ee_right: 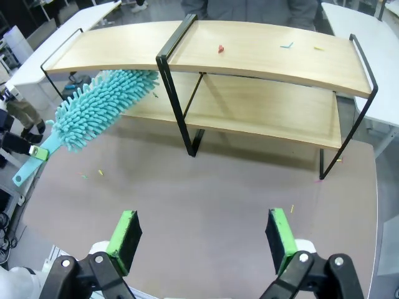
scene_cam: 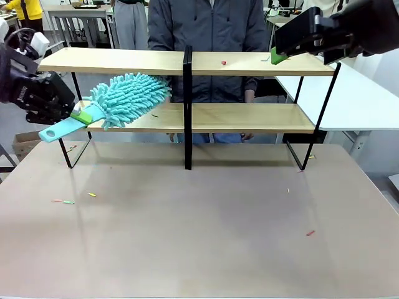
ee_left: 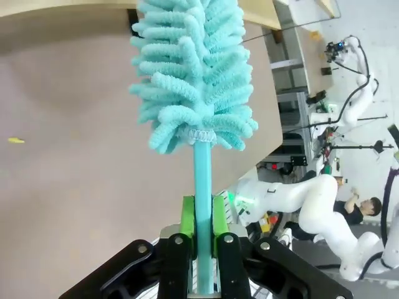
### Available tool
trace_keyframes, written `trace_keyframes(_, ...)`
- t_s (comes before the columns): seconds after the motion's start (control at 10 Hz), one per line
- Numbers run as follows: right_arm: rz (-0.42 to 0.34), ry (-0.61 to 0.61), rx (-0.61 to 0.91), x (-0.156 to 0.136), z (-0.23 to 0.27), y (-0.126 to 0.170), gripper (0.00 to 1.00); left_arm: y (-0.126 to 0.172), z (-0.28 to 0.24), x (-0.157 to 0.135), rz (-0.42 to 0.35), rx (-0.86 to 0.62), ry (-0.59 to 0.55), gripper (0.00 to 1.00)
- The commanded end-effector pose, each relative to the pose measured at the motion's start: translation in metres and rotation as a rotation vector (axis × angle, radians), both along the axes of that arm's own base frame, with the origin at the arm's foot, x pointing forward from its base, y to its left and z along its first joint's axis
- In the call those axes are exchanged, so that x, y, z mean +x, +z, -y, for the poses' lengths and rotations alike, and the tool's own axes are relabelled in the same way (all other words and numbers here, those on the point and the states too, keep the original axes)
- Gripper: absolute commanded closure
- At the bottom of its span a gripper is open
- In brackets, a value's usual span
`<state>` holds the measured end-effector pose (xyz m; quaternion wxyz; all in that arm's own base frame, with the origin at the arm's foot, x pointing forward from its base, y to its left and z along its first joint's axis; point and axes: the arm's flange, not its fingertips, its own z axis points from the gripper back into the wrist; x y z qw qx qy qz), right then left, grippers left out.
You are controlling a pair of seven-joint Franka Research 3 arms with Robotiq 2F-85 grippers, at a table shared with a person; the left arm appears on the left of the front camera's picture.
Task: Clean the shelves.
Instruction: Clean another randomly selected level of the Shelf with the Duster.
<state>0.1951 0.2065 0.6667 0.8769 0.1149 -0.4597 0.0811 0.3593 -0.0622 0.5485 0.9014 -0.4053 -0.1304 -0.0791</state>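
The left gripper (scene_cam: pixel 76 116) (ee_left: pixel 202 215) is clamped narrowly on the flat handle of a teal microfibre duster (scene_cam: pixel 128 96) (ee_left: pixel 193 81) (ee_right: pixel 100 106), a green pad pressed to each side of it, with most of the handle sticking out behind the grip. In the front view this gripper sits at 9 o'clock. The duster's long axis runs from the handle end at 8 o'clock up to the fluffy head at 2 o'clock. The head lies in the gap between the two boards of the shelves (scene_cam: pixel 249 62) (ee_right: pixel 262 56), in their left half, with its tip near the black centre post (scene_cam: pixel 187 106). I cannot tell whether the fibres touch either board.

The right gripper (scene_cam: pixel 278 56) (ee_right: pixel 202 215) stands wide apart and holds nothing; it hangs at 1 o'clock in the front view, over the right end of the top board.

The shelves stand on the far side of the table (scene_cam: pixel 199 237), their long axis running from 9 to 3 o'clock. A small red scrap (scene_cam: pixel 224 63) (ee_right: pixel 220 48) lies on the top board just right of the post. A person (scene_cam: pixel 209 37) stands behind the shelves at 12 o'clock.
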Motion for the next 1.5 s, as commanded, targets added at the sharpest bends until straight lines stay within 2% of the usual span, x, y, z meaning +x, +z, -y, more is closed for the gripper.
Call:
trace_keyframes(0.0, 0.005, -0.011, -0.002, 0.0, 0.001, 0.001, 0.0, -0.002, -0.007, -0.006, 0.014, 0.01, -0.024, 1.0)
trace_keyframes(0.1, 0.005, -0.011, -0.002, 0.0, 0.001, 0.001, 0.0, -0.002, -0.007, -0.006, 0.014, 0.01, -0.024, 1.0)
trace_keyframes(0.2, 0.005, -0.011, -0.002, 0.0, 0.001, 0.001, 0.0, -0.001, 0.001, 0.001, -0.005, 0.003, 0.0, 0.88)
trace_keyframes(0.4, 0.005, -0.011, -0.002, 0.0, 0.001, 0.001, 0.0, -0.016, 0.023, 0.004, 0.137, 0.008, 0.045, 0.88)
trace_keyframes(0.6, 0.005, -0.011, -0.002, 0.0, 0.001, 0.001, 0.0, -0.032, 0.038, 0.009, 0.143, 0.063, 0.032, 0.88)
trace_keyframes(0.8, 0.005, -0.011, -0.002, 0.0, 0.001, 0.001, 0.0, -0.043, 0.045, 0.012, 0.18, 0.094, 0.074, 0.88)
trace_keyframes(1.0, 0.005, -0.011, -0.002, 0.0, 0.001, 0.001, 0.0, -0.053, 0.053, 0.021, 0.13, 0.149, 0.068, 0.88)
trace_keyframes(1.2, 0.005, -0.011, -0.002, 0.0, 0.001, 0.001, 0.0, -0.059, 0.054, 0.026, 0.112, 0.175, 0.058, 0.88)
trace_keyframes(1.4, 0.005, -0.011, -0.002, 0.0, 0.001, 0.001, 0.0, -0.063, 0.05, 0.032, 0.106, 0.219, 0.12, 0.88)
